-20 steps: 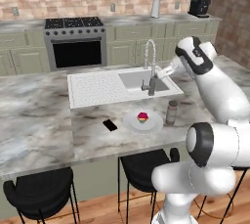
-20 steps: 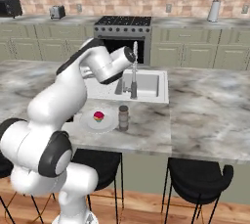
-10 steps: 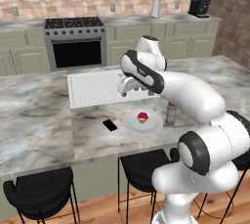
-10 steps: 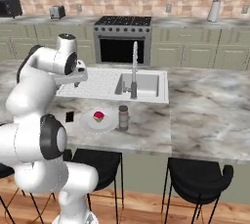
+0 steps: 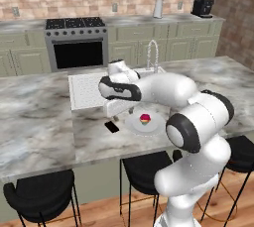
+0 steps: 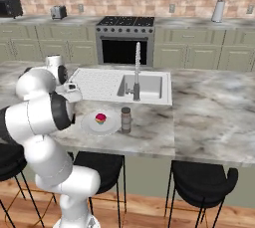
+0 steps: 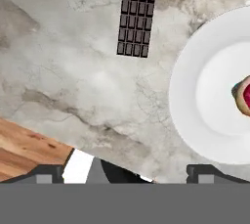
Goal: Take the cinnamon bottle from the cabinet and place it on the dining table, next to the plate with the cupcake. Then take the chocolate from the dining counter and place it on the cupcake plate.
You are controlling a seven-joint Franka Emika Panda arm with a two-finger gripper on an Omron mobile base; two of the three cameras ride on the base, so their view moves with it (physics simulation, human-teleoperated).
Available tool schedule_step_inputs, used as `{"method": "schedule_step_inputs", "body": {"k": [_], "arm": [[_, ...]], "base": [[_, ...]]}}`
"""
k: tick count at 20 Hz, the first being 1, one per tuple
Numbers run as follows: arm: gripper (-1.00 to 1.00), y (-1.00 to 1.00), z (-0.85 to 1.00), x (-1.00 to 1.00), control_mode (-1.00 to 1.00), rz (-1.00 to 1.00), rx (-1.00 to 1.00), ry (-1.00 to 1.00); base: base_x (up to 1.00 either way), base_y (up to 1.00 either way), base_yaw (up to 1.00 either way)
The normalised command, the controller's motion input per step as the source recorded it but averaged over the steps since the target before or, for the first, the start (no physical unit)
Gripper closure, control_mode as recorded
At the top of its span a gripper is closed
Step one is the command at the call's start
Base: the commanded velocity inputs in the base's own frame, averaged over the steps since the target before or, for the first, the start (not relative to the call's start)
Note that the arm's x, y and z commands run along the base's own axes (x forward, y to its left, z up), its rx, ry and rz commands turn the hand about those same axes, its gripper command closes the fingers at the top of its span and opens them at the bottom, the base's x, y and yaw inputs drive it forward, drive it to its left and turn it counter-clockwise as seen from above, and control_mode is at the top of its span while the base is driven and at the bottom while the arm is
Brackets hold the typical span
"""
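Where the marble counter (image 7: 88,86) meets the white plate (image 7: 188,105), I see the chocolate (image 7: 136,21): a flat dark bar scored into small squares, lying apart from the plate's rim, with the cupcake (image 7: 242,96) at the plate's centre. My gripper (image 7: 124,171) hangs over the counter, fingers spread wide, holding and touching nothing. The cinnamon bottle (image 6: 126,119) stands upright just beside the plate.

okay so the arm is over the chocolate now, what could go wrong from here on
The chocolate bar lies flat on the marble counter, so the gripper may struggle to get its fingers around it and could push it along instead. The plate sits close beside the bar; a sideways sweep might nudge it or the cupcake. The cinnamon bottle stands just past the plate and could be tipped.
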Motion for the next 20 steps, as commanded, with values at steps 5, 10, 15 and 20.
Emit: {"method": "schedule_step_inputs", "body": {"k": [5, 10, 15, 20], "arm": [[-1.00, 0.04, -0.68, 0.11, -1.00, -0.12, 0.00, 0.11], [-1.00, 0.01, -0.63, 0.15, -1.00, -0.15, 0.00, 0.00], [-1.00, 0.04, -0.34, 0.19, -1.00, -0.16, 0.00, 0.00], [-1.00, 0.00, -0.26, 0.27, -1.00, -0.13, 0.00, 0.00]], "base": [[0.00, 0.00, 0.00], [0.00, 0.00, 0.00], [0.00, 0.00, 0.00], [0.00, 0.00, 0.00]]}}
